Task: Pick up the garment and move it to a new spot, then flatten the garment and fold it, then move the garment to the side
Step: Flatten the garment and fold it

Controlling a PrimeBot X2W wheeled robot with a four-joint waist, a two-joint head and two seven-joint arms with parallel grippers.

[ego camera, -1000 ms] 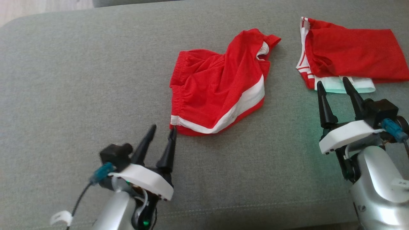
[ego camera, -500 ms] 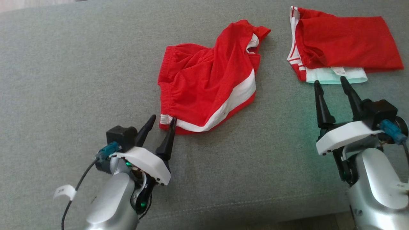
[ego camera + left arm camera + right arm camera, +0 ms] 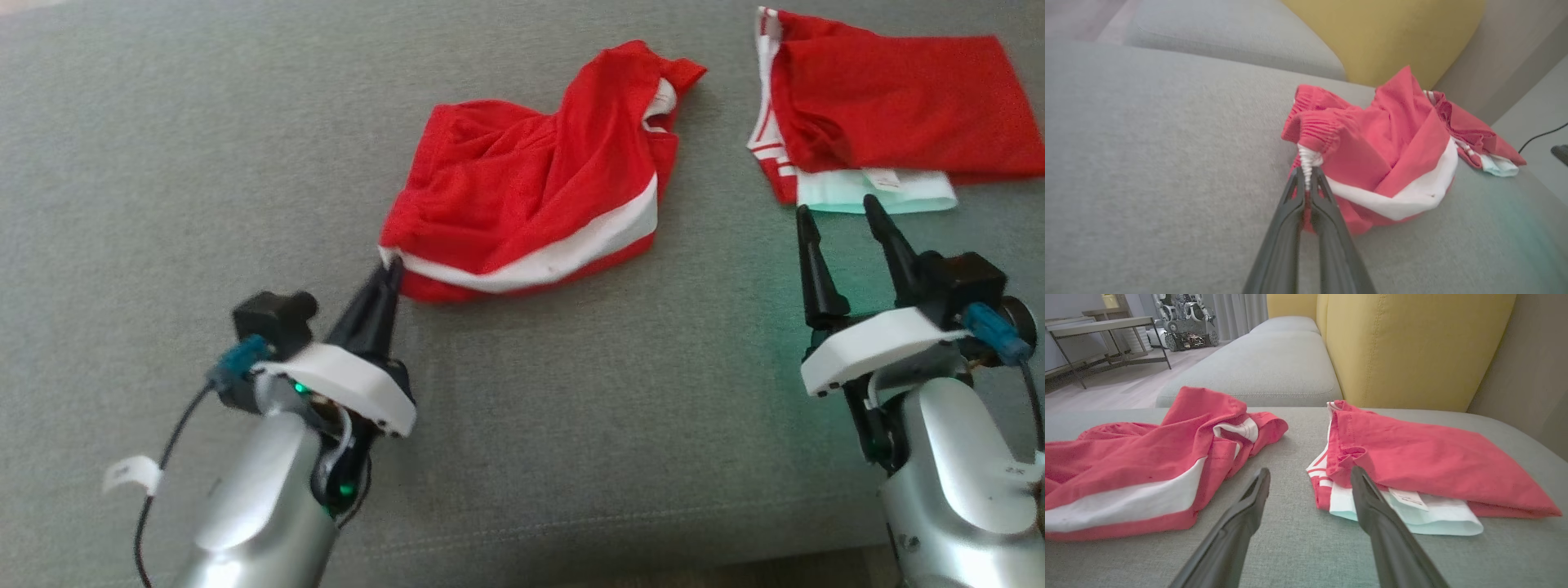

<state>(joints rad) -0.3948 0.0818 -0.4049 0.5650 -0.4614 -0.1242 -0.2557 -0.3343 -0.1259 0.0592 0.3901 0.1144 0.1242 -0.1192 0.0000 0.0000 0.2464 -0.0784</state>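
The garment [image 3: 531, 192] is a crumpled pair of red shorts with a white stripe, lying mid-cushion. My left gripper [image 3: 390, 269] is shut on its near left corner, where the white band ends. The left wrist view shows that gripper [image 3: 1307, 173] pinching the white band of the garment [image 3: 1384, 163], the corner lifted slightly. My right gripper [image 3: 833, 214] stands open at the right, nothing between its fingers, just short of a folded stack. Seen from the right wrist, the right gripper [image 3: 1310, 473] points between the garment [image 3: 1147, 465] and the stack.
A folded stack of red and pale mint clothes [image 3: 882, 106] lies at the far right on the grey sofa cushion [image 3: 163, 163]. A yellow back cushion [image 3: 1412, 343] rises behind it. The cushion's front edge [image 3: 571, 539] runs close before my arms.
My left gripper has closed on the garment's near left corner and drawn it leftward. The head camera shifted a little. The right gripper stayed open in place.
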